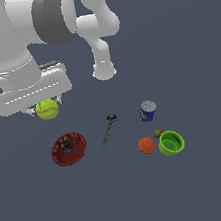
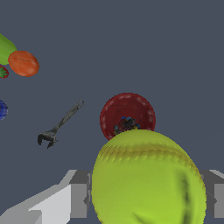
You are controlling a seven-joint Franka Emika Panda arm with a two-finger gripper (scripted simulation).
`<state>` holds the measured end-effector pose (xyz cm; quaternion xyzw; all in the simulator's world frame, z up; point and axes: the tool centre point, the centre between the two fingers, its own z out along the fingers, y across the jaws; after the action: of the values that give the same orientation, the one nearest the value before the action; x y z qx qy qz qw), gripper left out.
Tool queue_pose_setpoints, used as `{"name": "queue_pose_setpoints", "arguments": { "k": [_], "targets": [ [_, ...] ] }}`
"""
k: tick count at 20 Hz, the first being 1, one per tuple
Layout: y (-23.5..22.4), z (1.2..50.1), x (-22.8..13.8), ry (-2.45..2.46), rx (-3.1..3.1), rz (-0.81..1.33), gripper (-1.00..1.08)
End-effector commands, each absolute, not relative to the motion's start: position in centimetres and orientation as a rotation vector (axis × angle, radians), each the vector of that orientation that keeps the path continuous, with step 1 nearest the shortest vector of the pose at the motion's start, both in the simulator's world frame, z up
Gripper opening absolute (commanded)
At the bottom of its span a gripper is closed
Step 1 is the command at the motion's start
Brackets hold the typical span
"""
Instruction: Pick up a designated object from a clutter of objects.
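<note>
No writing is legible on the blue-white can (image 1: 147, 111). The pincer (image 1: 45, 106) pinches the softball, lifted above the table (image 1: 183, 45) near the dark red plate (image 1: 68, 149)

We see a smooth softball with clear stitched seams, a dull dark metal wrench (image 2: 60, 124), a glossy red plate (image 2: 127, 111), a smooth orange (image 1: 146, 145), a shiny plastic-looking green bowl (image 1: 171, 143) and a matt grey bench (image 1: 185, 60).

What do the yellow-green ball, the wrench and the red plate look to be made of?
Softball: smooth, leather-like cover with curved stitched seams, probably. Wrench: dark, dull grey, likely metal. Plate: dark red, slight sheen, plastic or glazed ceramic; cannot tell which.
</note>
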<state>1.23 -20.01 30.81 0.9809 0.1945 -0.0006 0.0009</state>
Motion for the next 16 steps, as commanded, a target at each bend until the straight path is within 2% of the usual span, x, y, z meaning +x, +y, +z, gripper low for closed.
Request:
{"name": "queue_pose_setpoints", "arguments": {
  "k": [1,16],
  "targets": [
    [-20.3,32.9,2.0,0.611,3.080,-0.001,-1.00],
    [-21.7,41.4,5.7,0.614,3.080,0.000,-1.00]
  ]
}}
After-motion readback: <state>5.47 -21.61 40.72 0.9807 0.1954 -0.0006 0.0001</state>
